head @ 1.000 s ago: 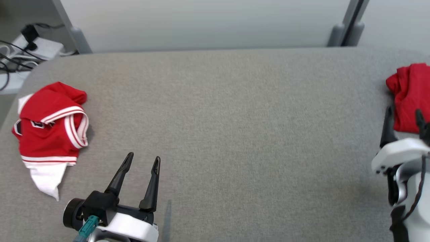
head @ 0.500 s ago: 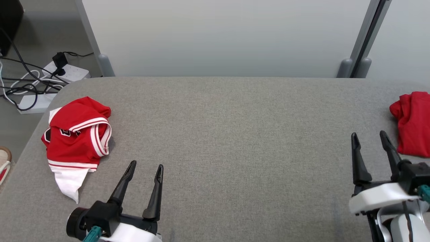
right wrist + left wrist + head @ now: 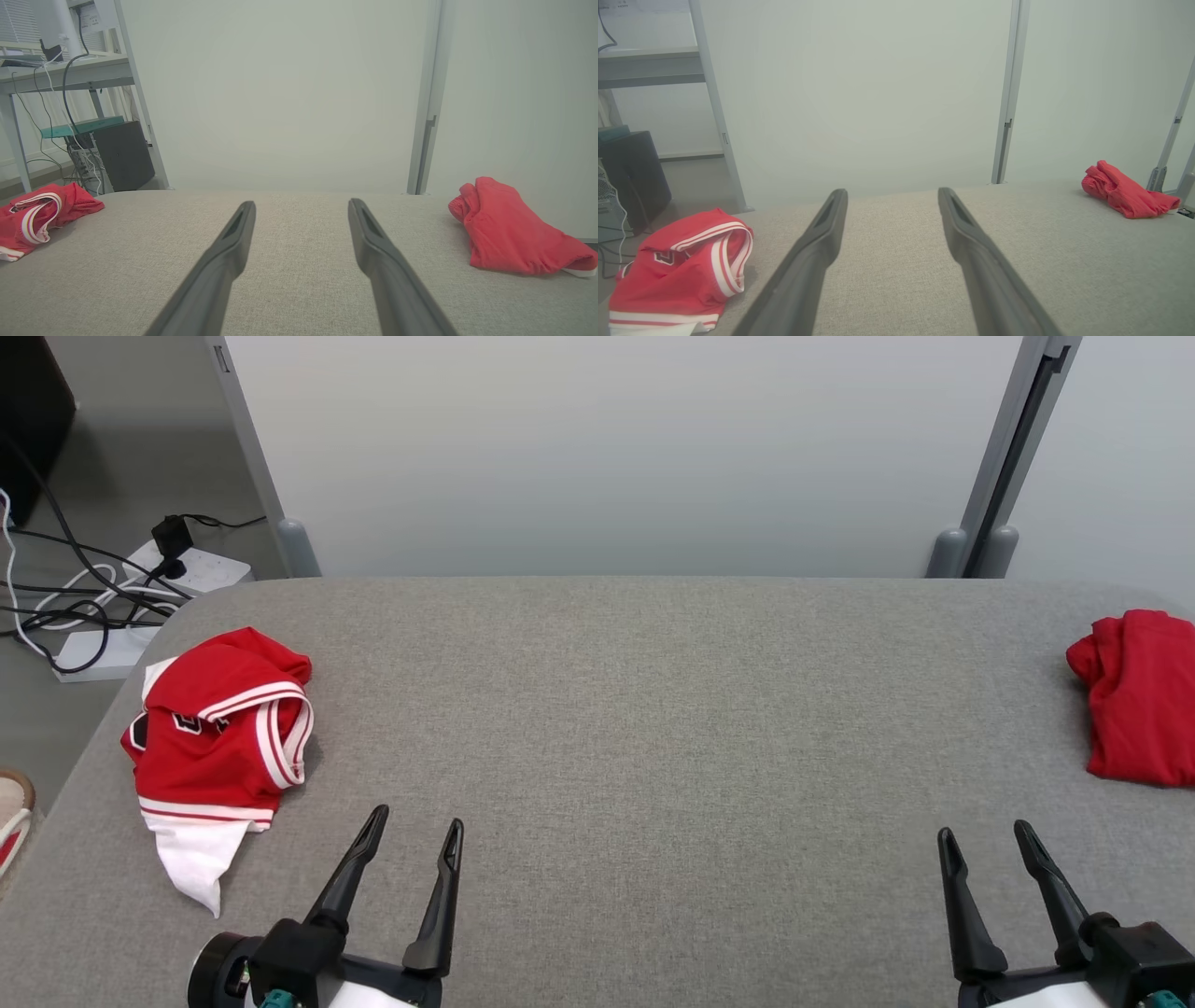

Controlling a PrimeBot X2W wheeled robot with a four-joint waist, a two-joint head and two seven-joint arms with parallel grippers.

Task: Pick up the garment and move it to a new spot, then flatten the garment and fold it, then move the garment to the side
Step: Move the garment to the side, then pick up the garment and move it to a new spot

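Black tapered fingers [image 3: 345, 873], white wrists [image 3: 372, 997].

Grey cloth-covered table [image 3: 635, 728] bears a crumpled red-and-white jersey [image 3: 219, 737] left, red garment [image 3: 1134, 695] right

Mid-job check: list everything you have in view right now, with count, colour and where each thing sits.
table: 1, grey fabric top, across the head view
jersey: 1, red with white stripes and white hem, crumpled at the table's left end
red garment: 1, plain red, bunched at the table's right end
power strip: 1, white, on the floor past the table's far left corner
cables: several, black and white, on the floor by the power strip
shoe: 1, tan and red, on the floor at the left edge, cut off
wall panel: 1, pale, behind the table
posts: 2, grey, flanking the panel
black box: 1, on the floor beyond the jersey
left gripper: 1, dark fingers, open and empty, near left
right gripper: 1, dark fingers, open and empty, near right
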